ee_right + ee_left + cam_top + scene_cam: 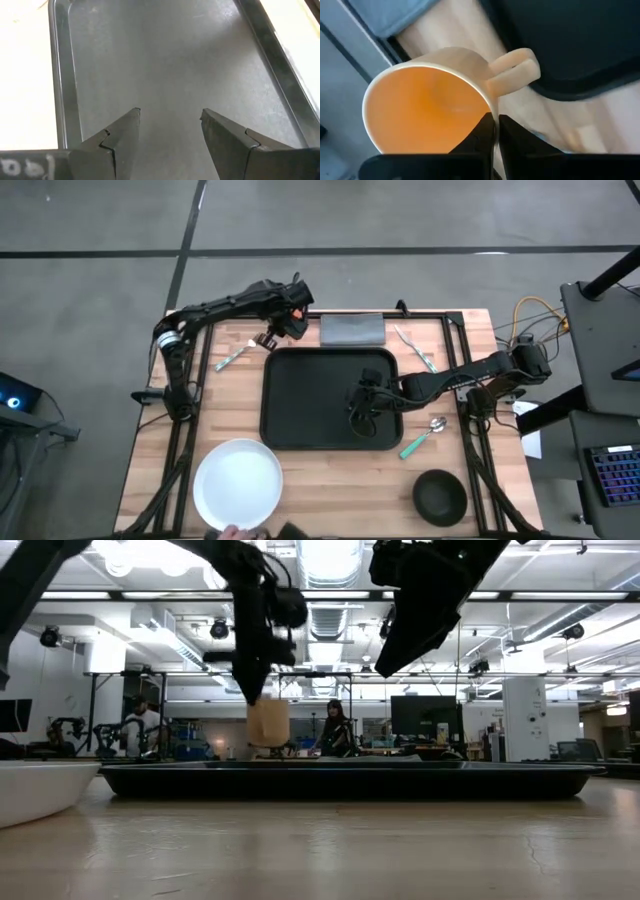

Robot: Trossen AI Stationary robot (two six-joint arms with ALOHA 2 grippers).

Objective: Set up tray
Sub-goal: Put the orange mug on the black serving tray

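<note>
Looking down from the high view, I see the tray (330, 398) lying at the middle of the table (470, 470), with the grey napkin (352, 330) just beyond its far edge, the white plate (238, 484) near its front left corner and a dark bowl (440, 494) toward the front right. A teal-handled spoon (424, 436) lies just right of the tray, a knife (414, 348) sits right of the napkin, and another utensil (234, 356) lies left of the tray. My left gripper (290, 313) is at the tray's far left corner, and my right gripper (362, 408) is over the tray's right half. At table height in the low view, the tray spans the middle, the plate's rim (40, 785) shows at the left, and a tan cup (268, 723) hangs clear above the tray under the left arm. Through the left wrist view, my left fingers (482, 132) are pinched tight on the rim of that cup (425, 110), orange inside, its handle toward the tray (580, 40). Through the right wrist view, my right fingers (122, 132) stand wide apart over the bare tray floor (165, 55), gripping nothing.
</note>
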